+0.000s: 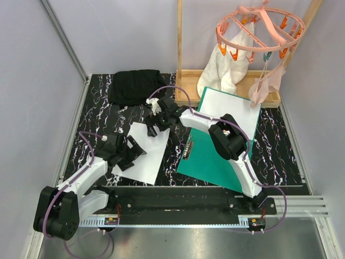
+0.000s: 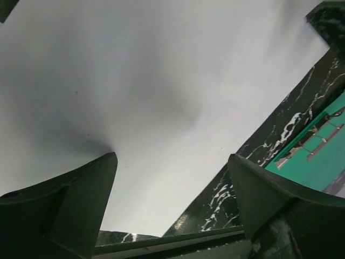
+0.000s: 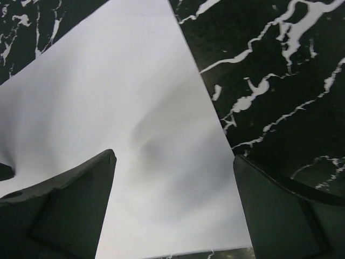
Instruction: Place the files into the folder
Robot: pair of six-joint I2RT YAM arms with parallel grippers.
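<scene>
Top external: thin white sheet (image 1: 151, 156) beside flat teal folder (image 1: 207, 162).

Black cloth (image 1: 135, 86), pink peg hanger (image 1: 259, 29)

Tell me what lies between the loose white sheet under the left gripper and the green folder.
Only a bare strip of black marbled tabletop separates the sheet and the folder; the top view and left wrist view both show it.

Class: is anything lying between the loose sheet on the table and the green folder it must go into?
Nothing visible lies on the bare table strip between the loose sheet and the folder. Only the right arm crosses above the folder itself.
</scene>
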